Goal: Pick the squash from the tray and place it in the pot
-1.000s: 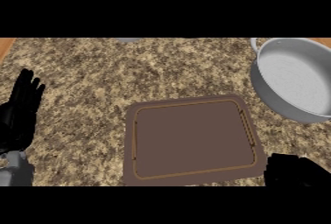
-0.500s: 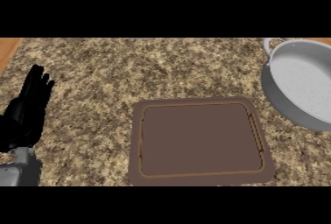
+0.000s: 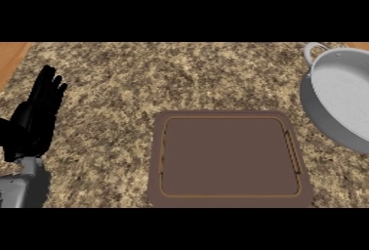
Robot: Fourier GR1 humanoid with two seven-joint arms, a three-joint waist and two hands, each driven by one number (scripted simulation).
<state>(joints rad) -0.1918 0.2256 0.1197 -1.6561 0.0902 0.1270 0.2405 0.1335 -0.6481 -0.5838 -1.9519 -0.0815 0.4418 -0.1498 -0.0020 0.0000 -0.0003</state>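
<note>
1. Since the earlier frames the tray (image 3: 229, 158) and pot (image 3: 342, 95) sit further right in view, and the right hand that showed at the near right edge is gone.
2. The left hand (image 3: 34, 119) rests at the left edge, fingers straight and up, holding nothing.
3. The brown tray lies near the centre on the speckled counter (image 3: 166, 73).
4. The grey pot stands at the far right, partly cut off, apart from the tray.
5. The squash shows nowhere; where it is cannot be told.
</note>
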